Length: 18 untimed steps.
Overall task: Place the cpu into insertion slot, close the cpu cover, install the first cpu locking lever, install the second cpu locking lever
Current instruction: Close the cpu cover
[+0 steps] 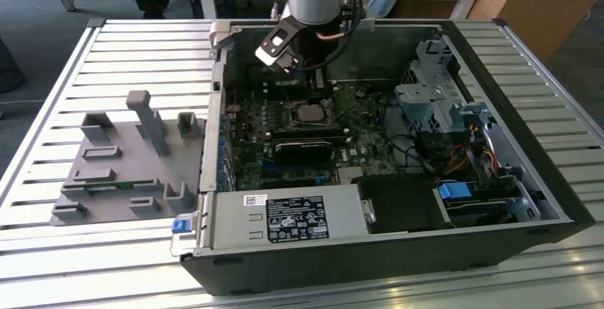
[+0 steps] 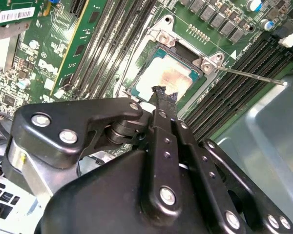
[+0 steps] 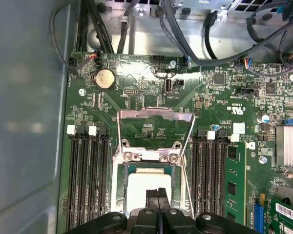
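Currently we list: cpu (image 3: 138, 187) seated in slot (image 3: 124, 170) beneath clenched, empty gripper (image 3: 158, 195); cover (image 3: 156, 114) apparently folded back beyond it, unclosed; lever (image 2: 249, 75) loose alongside; both levers outstanding.

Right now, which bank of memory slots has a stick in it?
The bank away from the grey case wall: a green stick stands at its outer edge. The bank by the wall is empty.

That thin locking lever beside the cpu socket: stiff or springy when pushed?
The locking lever is a long, thin bare-metal rod, so it probably flexes and springs back rather than staying rigid. Its smooth surface looks likely to slip off a push.
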{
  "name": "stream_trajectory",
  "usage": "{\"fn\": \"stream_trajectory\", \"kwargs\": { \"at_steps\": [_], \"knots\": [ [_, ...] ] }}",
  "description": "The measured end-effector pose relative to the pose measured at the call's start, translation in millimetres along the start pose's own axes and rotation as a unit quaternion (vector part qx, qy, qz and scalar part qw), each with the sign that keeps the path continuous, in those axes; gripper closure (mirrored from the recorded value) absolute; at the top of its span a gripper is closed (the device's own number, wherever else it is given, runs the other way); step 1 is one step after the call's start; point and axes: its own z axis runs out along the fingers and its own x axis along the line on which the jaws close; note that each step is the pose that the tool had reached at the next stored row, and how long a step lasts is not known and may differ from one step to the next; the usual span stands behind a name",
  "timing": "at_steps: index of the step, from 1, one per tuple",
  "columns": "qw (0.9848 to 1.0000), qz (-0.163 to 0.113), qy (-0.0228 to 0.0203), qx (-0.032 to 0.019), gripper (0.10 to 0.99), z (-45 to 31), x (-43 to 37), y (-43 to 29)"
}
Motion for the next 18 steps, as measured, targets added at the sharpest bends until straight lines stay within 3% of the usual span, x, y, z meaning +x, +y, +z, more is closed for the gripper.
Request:
{"fn": "stream_trajectory", "kwargs": {
  "at_steps": [6, 18],
  "knots": [
    [1.0, 0.0, 0.0001, 0.0004, 0.98, -3.6, -0.1, 0.3],
    [1.0, 0.0, 0.0001, 0.0009, 0.98, -19.4, -0.6, 1.5]
  ]
}}
